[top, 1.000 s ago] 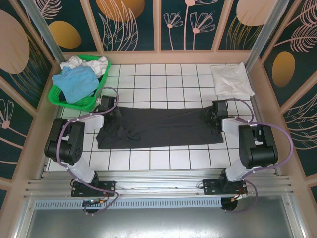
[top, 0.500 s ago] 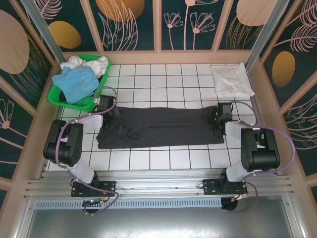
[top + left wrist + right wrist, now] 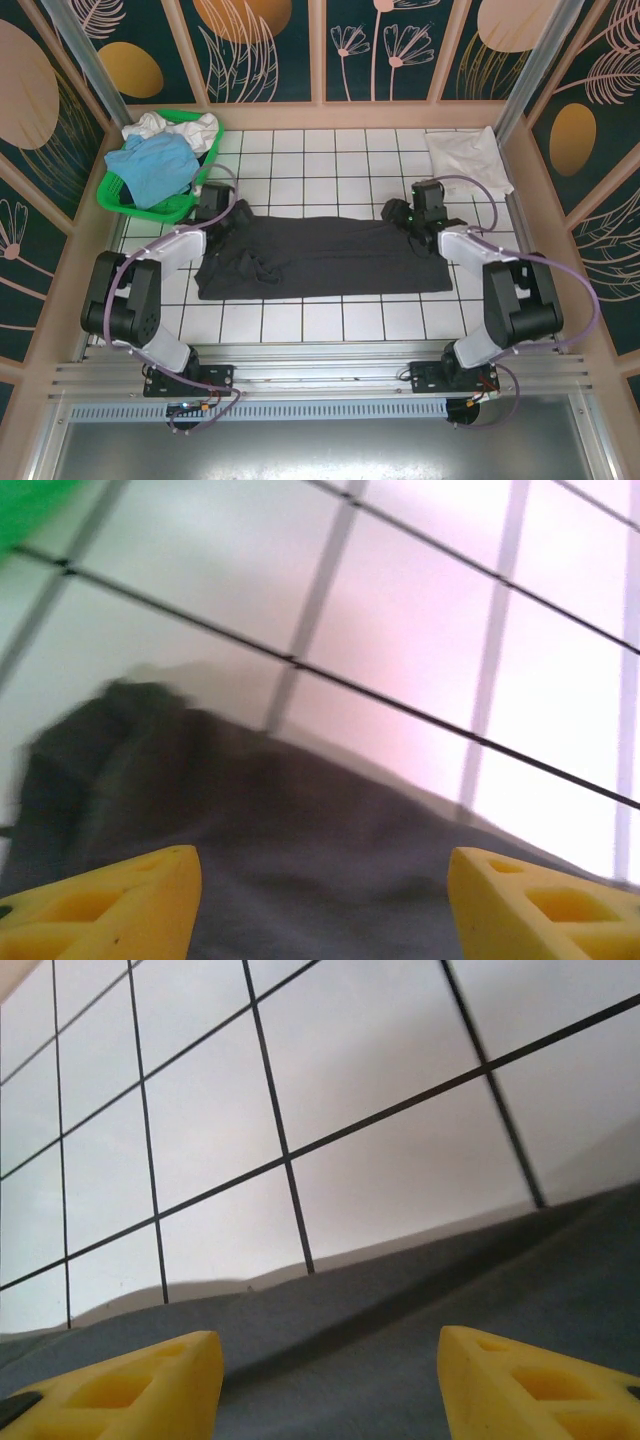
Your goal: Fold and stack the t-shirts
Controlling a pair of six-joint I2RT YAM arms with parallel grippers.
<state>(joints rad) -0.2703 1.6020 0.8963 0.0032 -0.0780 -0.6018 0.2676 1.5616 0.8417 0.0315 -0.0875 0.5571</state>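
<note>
1. A large dark charcoal-black cloth t-shirt (image 3: 320,258) is laid out as a long band in the middle of the white tiled surface (image 3: 330,160). It is judged to be partly folded.
2. The left gripper (image 3: 218,210) is placed at its upper left corner and the right gripper (image 3: 408,213) at its upper right edge. Both pairs of jaws are spread wide, and nothing is held.
3. A white folded t-shirt (image 3: 467,162) is laid at the upper right.
4. A light blue t-shirt (image 3: 152,168) and a crumpled white t-shirt (image 3: 180,128) are left in the green plastic basket (image 3: 112,192), so most of the work is judged not done.
</note>
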